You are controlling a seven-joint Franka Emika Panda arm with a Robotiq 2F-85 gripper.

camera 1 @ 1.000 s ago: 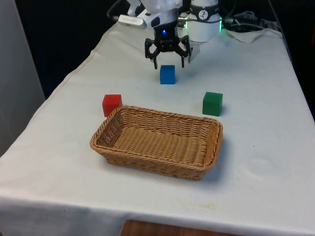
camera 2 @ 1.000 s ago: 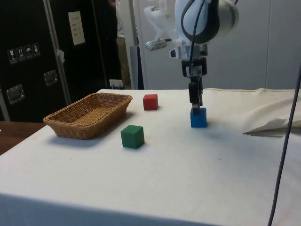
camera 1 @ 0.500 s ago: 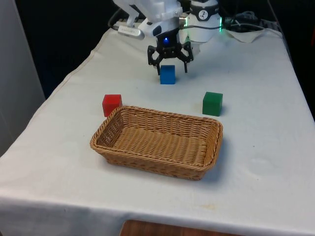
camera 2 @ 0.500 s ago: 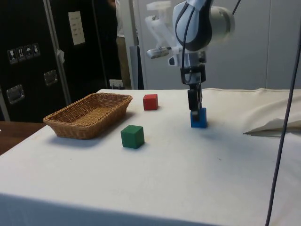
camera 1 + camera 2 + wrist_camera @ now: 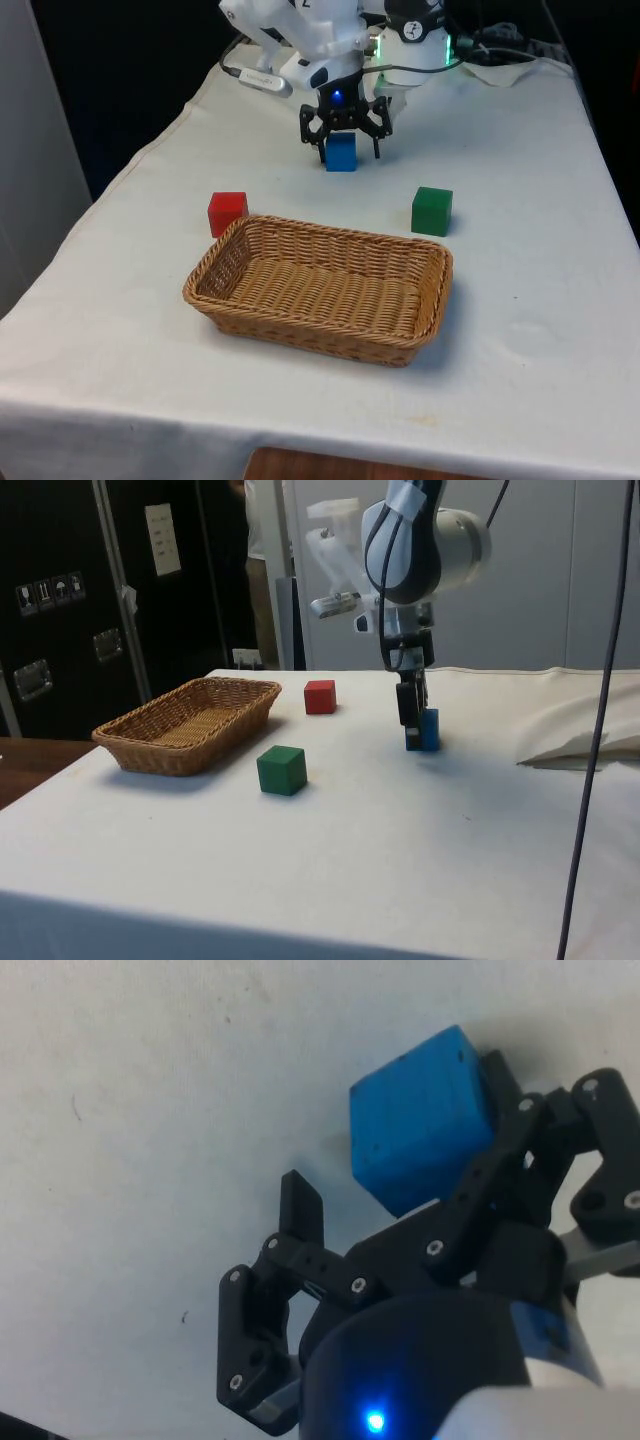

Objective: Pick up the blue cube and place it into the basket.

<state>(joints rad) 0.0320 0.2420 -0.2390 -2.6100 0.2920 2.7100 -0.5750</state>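
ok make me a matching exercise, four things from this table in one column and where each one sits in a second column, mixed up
Things:
1. blue cube
2. red cube
3. green cube
4. basket

Places:
A. just beyond the basket's far corner on the front view's left
B. nearest the front camera, mid-table
C. between the open fingers of the tool
D. beyond the basket's far corner on the front view's right

Pairs: 1-C, 2-A, 3-D, 4-B
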